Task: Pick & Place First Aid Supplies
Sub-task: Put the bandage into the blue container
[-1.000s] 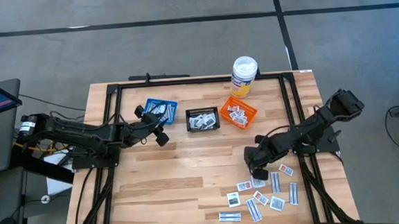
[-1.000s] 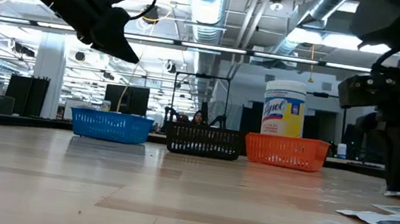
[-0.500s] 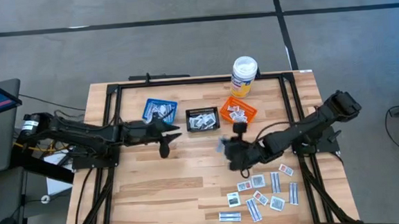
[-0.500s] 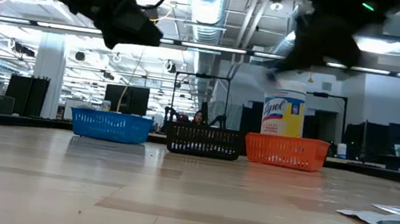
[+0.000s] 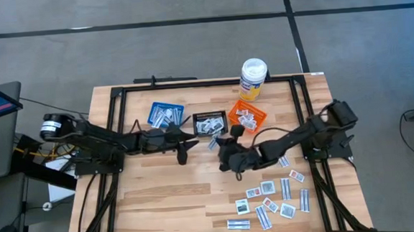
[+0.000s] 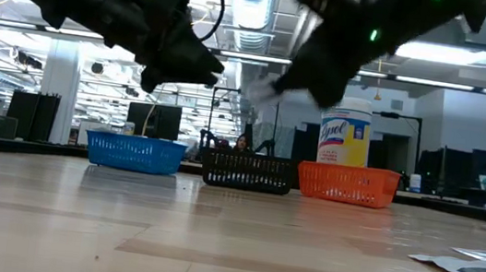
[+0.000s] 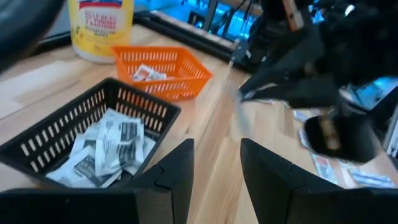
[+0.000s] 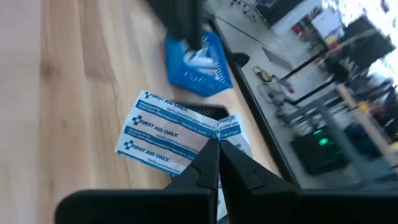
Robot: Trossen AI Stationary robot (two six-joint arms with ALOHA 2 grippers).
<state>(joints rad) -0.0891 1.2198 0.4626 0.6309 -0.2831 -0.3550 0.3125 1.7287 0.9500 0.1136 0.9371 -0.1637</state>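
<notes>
Right fingers: pressed together on the end of a bandage packet [image 8: 171,134], white with blue "First Aid Only" print, which hangs out past the tips.
Right gripper [image 5: 223,145]: a second ago it was down at the loose packets [image 5: 270,198] by the desk's right front; now it is up off the desk [image 5: 161,191], carried across to just in front of the black basket [image 5: 210,123].
Left fingers: standing apart with nothing between them, the bare wood showing through the gap.
Left gripper [image 5: 187,140]: it has slid from over the blue basket [image 5: 165,113] toward the middle, now just beside the black one.
Meaning: one packet is lifted and brought close to the left gripper; a handover is probably next.
Risk: the two grippers are near each other, so crowding looks possible.
</notes>
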